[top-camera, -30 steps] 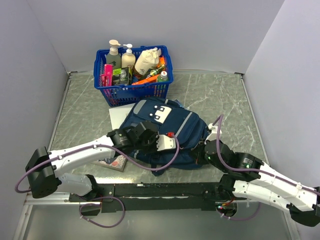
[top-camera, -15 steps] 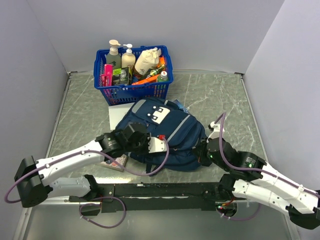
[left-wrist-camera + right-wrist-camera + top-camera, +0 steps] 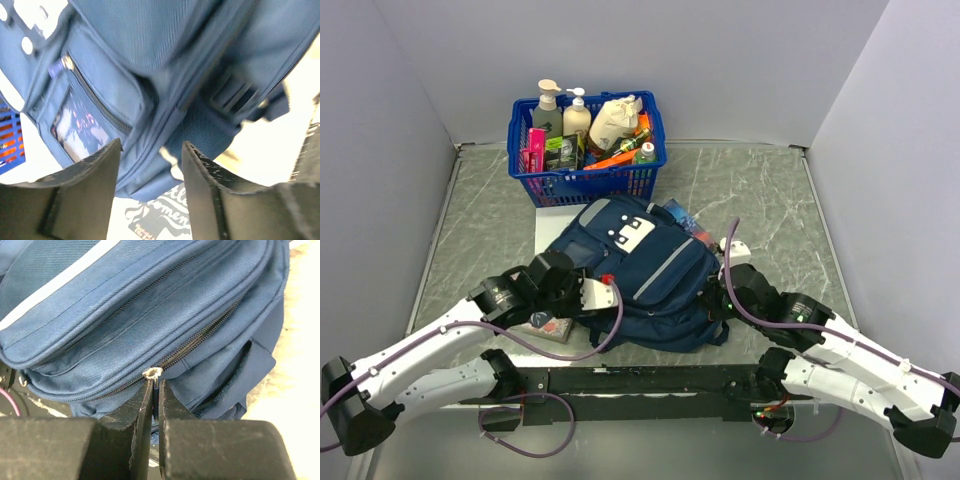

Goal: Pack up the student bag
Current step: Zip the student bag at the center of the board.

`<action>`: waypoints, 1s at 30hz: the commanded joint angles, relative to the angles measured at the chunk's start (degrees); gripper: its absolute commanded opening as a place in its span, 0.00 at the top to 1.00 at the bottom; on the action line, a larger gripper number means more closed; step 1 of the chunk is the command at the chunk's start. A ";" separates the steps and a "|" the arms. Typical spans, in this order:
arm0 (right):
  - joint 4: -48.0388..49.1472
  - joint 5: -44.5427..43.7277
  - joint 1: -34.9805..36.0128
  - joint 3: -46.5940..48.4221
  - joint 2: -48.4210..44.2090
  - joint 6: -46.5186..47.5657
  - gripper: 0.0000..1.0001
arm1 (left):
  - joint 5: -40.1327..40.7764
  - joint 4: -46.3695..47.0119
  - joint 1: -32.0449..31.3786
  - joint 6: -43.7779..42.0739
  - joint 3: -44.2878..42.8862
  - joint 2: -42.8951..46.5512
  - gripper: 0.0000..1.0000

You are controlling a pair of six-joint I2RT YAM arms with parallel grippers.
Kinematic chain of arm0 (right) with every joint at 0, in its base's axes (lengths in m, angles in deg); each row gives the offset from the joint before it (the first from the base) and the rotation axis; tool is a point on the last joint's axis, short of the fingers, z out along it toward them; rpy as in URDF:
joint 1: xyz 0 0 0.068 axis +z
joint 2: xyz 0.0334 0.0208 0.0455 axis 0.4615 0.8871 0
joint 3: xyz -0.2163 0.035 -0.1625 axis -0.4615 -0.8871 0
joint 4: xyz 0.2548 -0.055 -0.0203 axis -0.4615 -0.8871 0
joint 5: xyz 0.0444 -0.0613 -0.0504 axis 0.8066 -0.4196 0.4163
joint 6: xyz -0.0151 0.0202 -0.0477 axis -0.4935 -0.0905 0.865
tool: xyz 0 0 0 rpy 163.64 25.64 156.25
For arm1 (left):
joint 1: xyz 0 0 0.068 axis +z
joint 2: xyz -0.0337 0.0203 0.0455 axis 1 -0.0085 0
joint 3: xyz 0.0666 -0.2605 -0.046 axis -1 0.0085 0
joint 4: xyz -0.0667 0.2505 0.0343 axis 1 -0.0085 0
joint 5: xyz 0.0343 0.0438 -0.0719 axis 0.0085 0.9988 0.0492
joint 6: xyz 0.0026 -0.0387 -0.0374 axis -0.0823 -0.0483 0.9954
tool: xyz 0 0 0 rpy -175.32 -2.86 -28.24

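The student bag (image 3: pixel 650 270), a navy backpack with white patches and a pale stripe, lies in the middle of the table. My left gripper (image 3: pixel 592 296) (image 3: pixel 151 146) is at the bag's near left corner. Its jaws are open and hold nothing; the bag's side pocket (image 3: pixel 95 125) lies just beyond them. My right gripper (image 3: pixel 716 300) (image 3: pixel 156 385) presses against the bag's near right side and is shut on the metal zipper pull (image 3: pixel 152 373) of the main zip.
A blue mesh basket (image 3: pixel 560 185) full of bottles and packets stands behind the bag. A printed booklet (image 3: pixel 548 325) (image 3: pixel 165 215) lies under the left gripper, and a white sheet (image 3: pixel 552 228) shows under the bag. A colourful packet (image 3: pixel 686 222) pokes out at the bag's far right.
My left gripper has opened, letting go of the bag, and drawn back toward the near left. The bag has shifted and turned. My right gripper has barely moved, still shut on the zipper pull.
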 commanded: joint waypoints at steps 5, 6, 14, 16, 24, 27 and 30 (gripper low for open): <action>12.57 9.86 -0.28 -2.31 -2.30 1.61 1.00 | -17.15 0.53 -1.30 14.12 -18.27 -5.78 0.33; 12.83 10.13 -0.19 -2.84 -2.48 1.43 1.00 | -17.59 1.32 -3.13 15.44 -19.24 -7.01 0.32; 15.03 12.50 0.07 -3.63 -3.62 0.38 1.00 | -15.40 14.66 -10.00 25.64 -15.47 -15.81 0.27; 15.91 13.55 0.34 -3.72 -3.97 0.46 1.00 | -15.75 15.82 -11.23 26.52 -15.12 -17.22 0.26; 17.67 16.28 0.52 -4.07 -3.10 0.64 1.00 | -14.17 18.90 -16.41 26.18 -20.46 -22.75 0.22; 18.46 16.46 0.60 -4.43 -3.36 0.46 1.00 | -14.52 18.11 -18.52 25.56 -21.79 -24.25 0.22; 18.73 16.54 0.69 -4.60 -3.54 0.37 1.00 | -14.09 18.11 -20.28 24.77 -20.83 -24.34 0.23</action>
